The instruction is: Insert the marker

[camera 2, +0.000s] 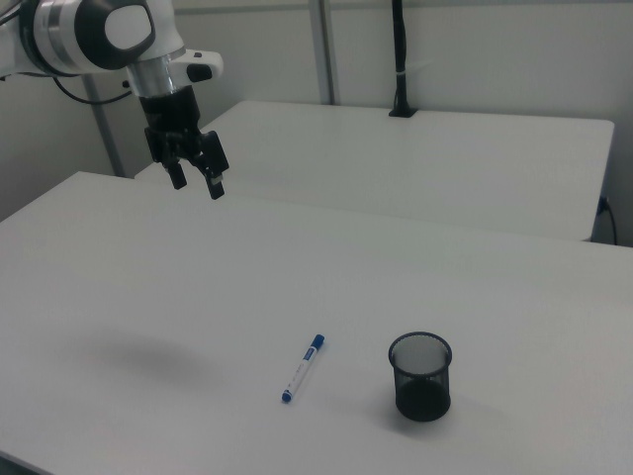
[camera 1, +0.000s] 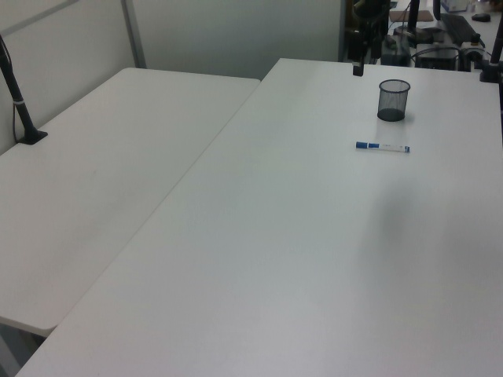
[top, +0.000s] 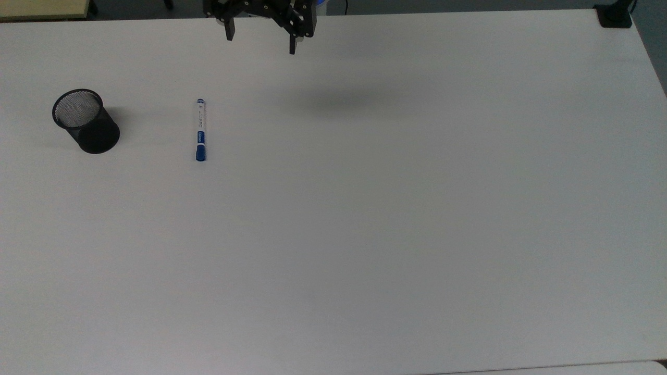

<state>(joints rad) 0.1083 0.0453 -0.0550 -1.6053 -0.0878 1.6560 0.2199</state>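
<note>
Marker: lying flat on the table, near its far edge in the top view, just beside the mesh cup, apart from it.
Mesh cup: black, upright, near the top view's left edge.
Gripper: raised above the table, jaws open, holding nothing.

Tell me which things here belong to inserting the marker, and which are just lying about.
Belongs to the job:
- marker, lying flat on the white table
- black mesh cup, upright, apart from the marker
- pincer, open, held above the table

Just lying about:
- second table beside the main one
- black clamp post on that table
</note>
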